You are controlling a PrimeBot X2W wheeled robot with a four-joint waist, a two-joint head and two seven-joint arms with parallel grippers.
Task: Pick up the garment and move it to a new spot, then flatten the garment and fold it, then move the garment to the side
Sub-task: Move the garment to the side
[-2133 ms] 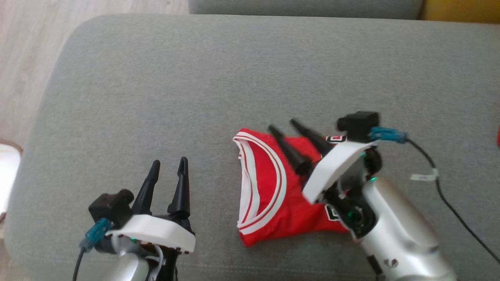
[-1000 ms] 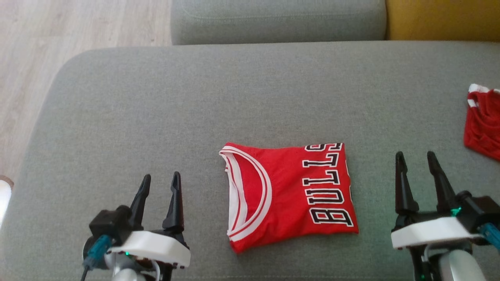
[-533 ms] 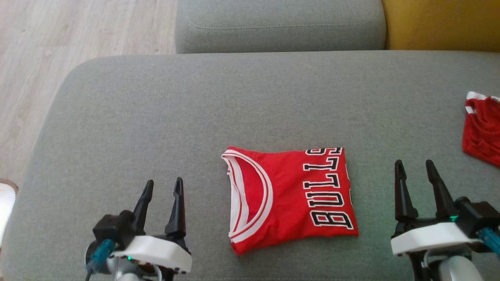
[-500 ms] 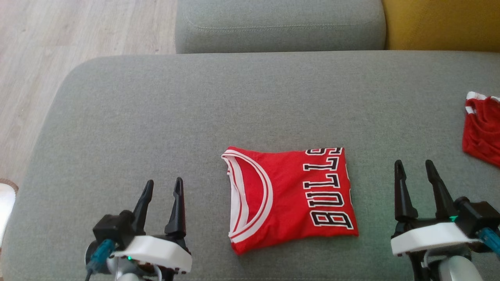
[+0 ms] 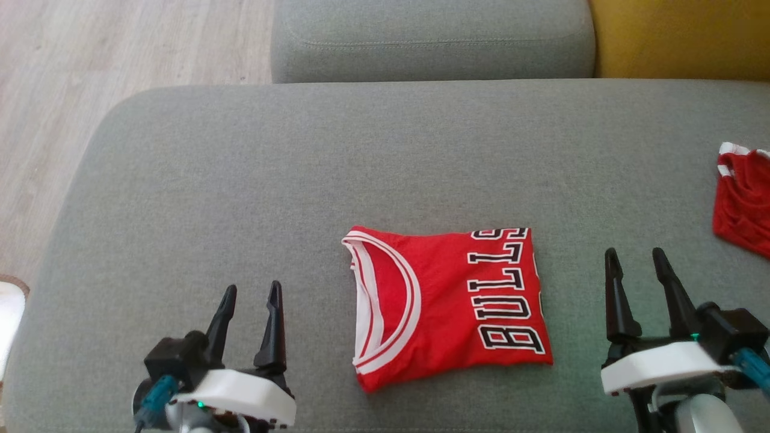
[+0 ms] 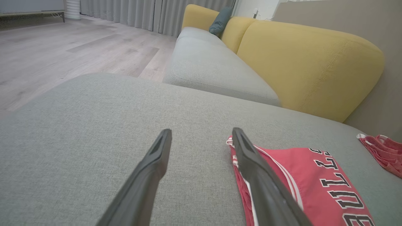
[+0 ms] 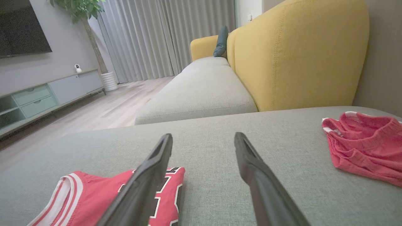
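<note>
The garment (image 5: 448, 304) is a red jersey with white trim and black-and-white lettering, lying folded in a neat rectangle on the grey cushion (image 5: 361, 168). In the left wrist view the garment (image 6: 314, 185) lies to the right of my fingers; in the right wrist view the garment (image 7: 94, 197) lies at the lower left. My left gripper (image 5: 251, 294) hovers open and empty near the front edge, left of the jersey. Right of it, my right gripper (image 5: 633, 258) is open and empty too.
A second red garment (image 5: 743, 201) lies crumpled at the cushion's far right edge, also red garment (image 7: 364, 147). Behind are another grey seat cushion (image 5: 430, 39) and a yellow backrest (image 5: 680, 36). Wooden floor (image 5: 54, 90) lies to the left.
Over two seconds my right gripper left the jersey and drew back to the right, leaving it folded flat. The camera shifted. In the last half second nothing moved.
</note>
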